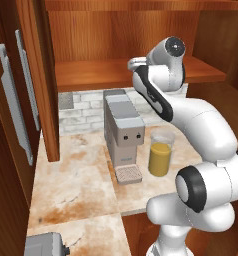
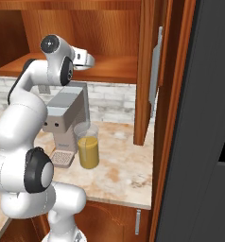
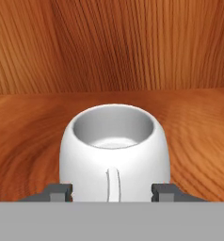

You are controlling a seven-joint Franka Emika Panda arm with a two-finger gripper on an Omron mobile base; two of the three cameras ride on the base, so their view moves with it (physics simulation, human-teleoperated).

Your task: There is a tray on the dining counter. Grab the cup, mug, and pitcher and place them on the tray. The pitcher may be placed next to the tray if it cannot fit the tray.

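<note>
The gripper [image 3: 112,194] shows as a grey body across the bottom of the hand view: just two dark fingertips [image 3: 59,192] poke up, one at each side of the mug [image 3: 115,151]. They sit right against the mug's flanks, the jaws bracketing it, but I cannot tell whether they are actually pressing on it or only standing beside it. From the base views the hand's fingers are hidden; the arm's white wrist reaches into the wooden shelf [image 1: 91,72] above the counter, and the mug cannot be made out there at all.

The mug stands upright on the shelf's wooden floor, its open mouth showing, its handle facing the camera as a thin vertical strip; the lower part of it is hidden behind the grey gripper body.

Counting: one mug on the shelf. One pitcher [image 1: 160,155], clear glass holding orange liquid, upright on the marble-look counter [image 1: 76,175] just beside the one grey coffee machine [image 1: 122,130]; in the left base view the arm crosses close to its right side. Two long grey cabinet handles [image 1: 13,100] hang on the door at the left of that view. A grey object [image 1: 45,245] in the lower left corner is clipped by the edge and I cannot say what it is.
</note>
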